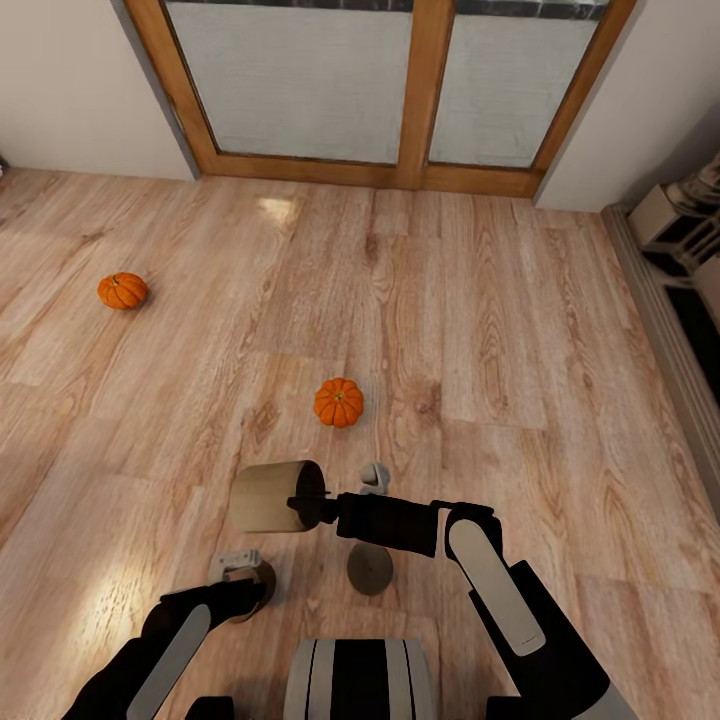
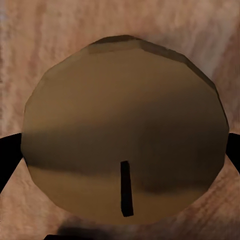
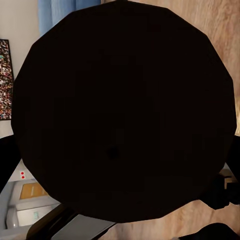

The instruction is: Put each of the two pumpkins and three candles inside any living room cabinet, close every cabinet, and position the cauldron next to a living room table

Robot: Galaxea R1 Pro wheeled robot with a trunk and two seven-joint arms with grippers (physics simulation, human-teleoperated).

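Candles are the business in hand. The right gripper (image 1: 305, 497) has its jaws clenched on a candle (image 1: 268, 497), carried sideways off the floor (image 1: 480, 330); in the right wrist view its flat end (image 3: 125, 110) sits dark and close between the jaws. The left gripper (image 1: 243, 568) hangs low over a second candle (image 2: 125, 130), whose wicked top lies right between the jaws. Whether they have clamped it or merely straddle it, I cannot tell. A third candle (image 1: 371, 570) stands on the floor just under the right forearm.

Beyond the jaws, the near pumpkin (image 1: 339, 402) lies a little ahead of the right gripper, the far pumpkin (image 1: 122, 291) well away past the left one.

To do this step well, I judge the left jaws should settle squarely around the candle's sides before closing, then lift straight up. The right arm should hold level, so the sideways candle does not slip.
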